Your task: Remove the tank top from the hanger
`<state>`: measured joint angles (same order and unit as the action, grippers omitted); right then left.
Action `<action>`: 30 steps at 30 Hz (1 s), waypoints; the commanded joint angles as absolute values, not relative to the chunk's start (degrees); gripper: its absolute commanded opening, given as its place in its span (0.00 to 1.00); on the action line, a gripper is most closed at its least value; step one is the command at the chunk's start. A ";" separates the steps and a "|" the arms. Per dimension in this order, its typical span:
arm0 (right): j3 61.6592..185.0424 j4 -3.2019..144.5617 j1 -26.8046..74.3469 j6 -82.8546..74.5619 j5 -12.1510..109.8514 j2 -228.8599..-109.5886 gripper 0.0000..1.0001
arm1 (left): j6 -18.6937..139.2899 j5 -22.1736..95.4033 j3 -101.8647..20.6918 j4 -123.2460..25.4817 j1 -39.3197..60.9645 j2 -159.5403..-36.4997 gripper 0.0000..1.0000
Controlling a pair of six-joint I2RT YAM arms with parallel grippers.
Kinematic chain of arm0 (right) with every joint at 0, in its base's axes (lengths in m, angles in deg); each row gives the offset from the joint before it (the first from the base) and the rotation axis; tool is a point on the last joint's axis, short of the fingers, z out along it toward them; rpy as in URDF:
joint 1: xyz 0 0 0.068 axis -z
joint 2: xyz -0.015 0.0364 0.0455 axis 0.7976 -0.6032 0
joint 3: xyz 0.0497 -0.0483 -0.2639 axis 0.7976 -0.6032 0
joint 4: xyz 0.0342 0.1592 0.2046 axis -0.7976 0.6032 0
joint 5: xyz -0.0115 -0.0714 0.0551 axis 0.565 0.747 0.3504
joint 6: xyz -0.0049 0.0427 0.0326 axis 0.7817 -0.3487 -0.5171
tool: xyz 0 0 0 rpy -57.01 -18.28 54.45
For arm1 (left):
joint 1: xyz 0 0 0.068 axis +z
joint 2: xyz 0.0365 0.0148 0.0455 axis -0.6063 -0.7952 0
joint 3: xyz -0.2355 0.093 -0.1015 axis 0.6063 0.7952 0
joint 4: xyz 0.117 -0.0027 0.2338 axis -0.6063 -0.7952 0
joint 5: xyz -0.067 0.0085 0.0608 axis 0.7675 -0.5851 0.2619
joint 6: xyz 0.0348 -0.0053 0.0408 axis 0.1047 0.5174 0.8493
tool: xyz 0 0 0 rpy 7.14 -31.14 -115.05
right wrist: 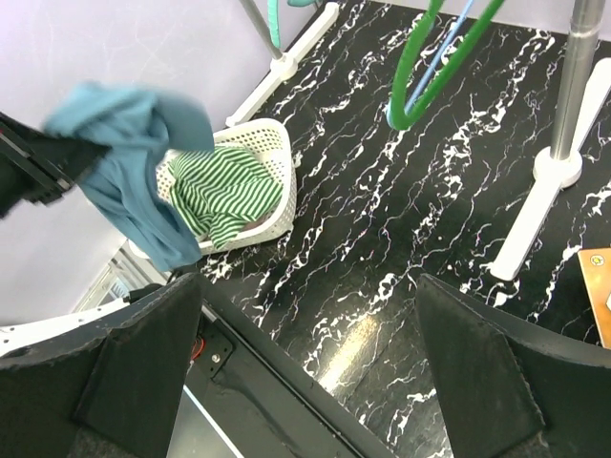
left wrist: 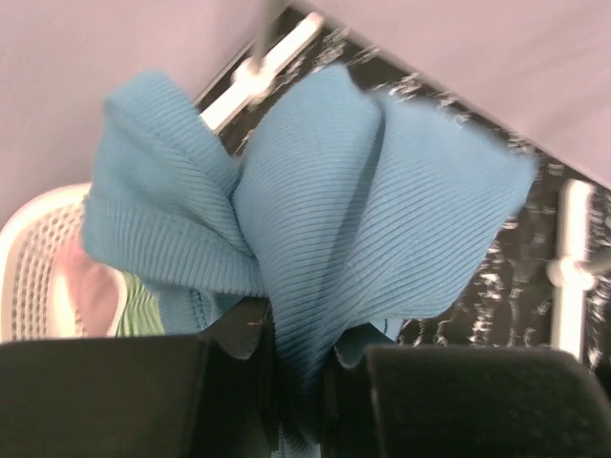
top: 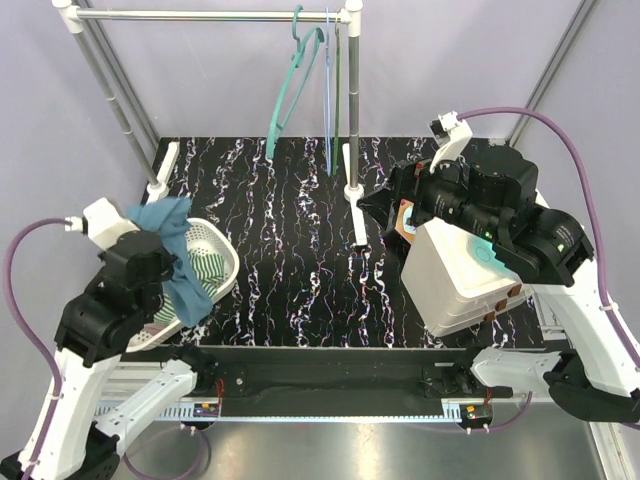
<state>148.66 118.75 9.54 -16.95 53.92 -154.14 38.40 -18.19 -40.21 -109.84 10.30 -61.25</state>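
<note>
My left gripper (top: 165, 255) is shut on a blue ribbed tank top (top: 172, 240) and holds it bunched above the white laundry basket (top: 226, 262) at the table's left. In the left wrist view the blue fabric (left wrist: 334, 210) fills the frame and is pinched between my fingers (left wrist: 296, 382). It also shows in the right wrist view (right wrist: 134, 191). Bare hangers, teal (top: 290, 90), blue and green, hang from the rail (top: 200, 15). My right gripper (right wrist: 305, 372) is open and empty, high over the table's right side (top: 375, 205).
The basket holds a green-striped garment (right wrist: 224, 191). The rack's white feet and steel posts (top: 353, 100) stand on the black marbled table (top: 290, 250). A white box (top: 455, 280) sits at the right under my right arm.
</note>
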 commanded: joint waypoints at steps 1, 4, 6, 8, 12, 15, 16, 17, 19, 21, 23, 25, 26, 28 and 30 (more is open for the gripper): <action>151.78 115.96 9.48 -15.96 52.36 -154.50 1.00 | 5.74 -26.14 -42.93 -127.33 10.69 -63.38 0.06; 151.25 115.96 9.57 -16.49 52.45 -154.50 1.00 | -4.74 -22.02 -44.44 -131.40 10.60 -66.19 0.04; 150.73 116.05 9.48 -17.02 51.84 -154.67 1.00 | -13.84 -18.68 -45.93 -134.72 10.95 -68.57 0.00; 150.46 115.96 9.48 -17.72 51.05 -154.85 1.00 | -18.89 -14.83 -47.16 -138.24 12.61 -72.96 0.00; 150.37 115.96 9.48 -18.95 50.69 -154.59 1.00 | -24.61 -5.77 -50.33 -139.58 21.04 -79.56 0.01; 150.20 116.05 9.48 -20.09 50.69 -153.89 1.00 | -22.44 0.74 -50.42 -137.30 30.01 -83.16 0.02; 150.11 116.23 9.48 -20.36 50.60 -153.54 1.00 | -21.65 1.71 -50.33 -136.51 31.68 -83.95 0.02; 149.85 116.31 9.48 -20.71 50.52 -152.93 1.00 | -20.25 2.07 -49.90 -135.29 35.09 -85.35 0.02; 149.23 117.01 9.48 -21.67 50.51 -152.22 1.00 | -19.27 1.64 -49.02 -134.05 39.41 -86.50 0.02; 148.44 117.63 9.48 -22.29 50.95 -151.25 1.00 | -19.62 -1.25 -48.84 -134.31 40.40 -88.60 0.05; 148.09 118.60 9.48 -22.73 51.65 -150.29 1.00 | -19.88 -3.02 -46.74 -133.43 42.32 -89.84 0.08; 148.09 119.39 9.48 -23.00 52.27 -149.76 1.00 | -19.79 -1.19 -44.80 -131.77 45.39 -91.87 0.08; 148.17 119.48 9.48 -23.00 52.71 -149.32 1.00 | -19.44 -0.05 -42.62 -130.97 46.54 -92.57 0.08; 148.61 120.27 9.48 -23.00 53.06 -149.05 1.00 | -18.92 3.02 -40.50 -128.35 49.78 -93.98 0.08; 148.70 120.88 9.48 -22.73 53.50 -148.70 1.00 | -18.48 3.65 -39.17 -127.45 51.20 -94.50 0.16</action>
